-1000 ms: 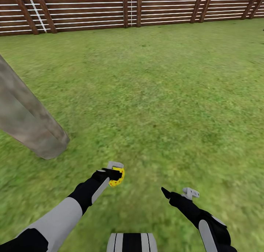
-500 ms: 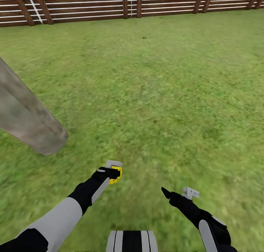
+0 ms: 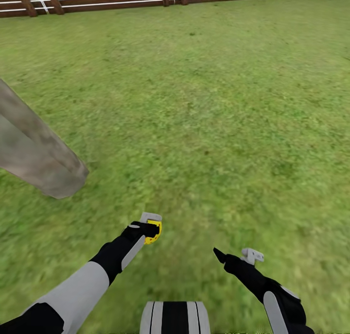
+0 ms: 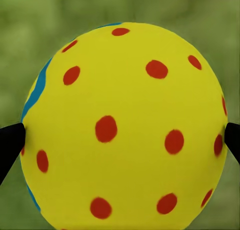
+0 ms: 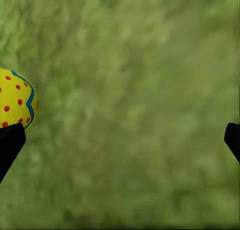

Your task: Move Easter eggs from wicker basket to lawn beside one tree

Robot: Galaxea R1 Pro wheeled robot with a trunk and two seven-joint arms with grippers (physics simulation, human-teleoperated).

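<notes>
Between the fingertips of the left gripper (image 3: 151, 226), an Easter egg (image 3: 154, 225) sits clamped above the lawn (image 3: 218, 106). At about ten o'clock from it stands the tree (image 3: 41, 164), near but apart. At four o'clock the right gripper (image 3: 233, 256) hangs with jaws apart, empty. Released this high, the round egg could roll away from the trunk.
</notes>
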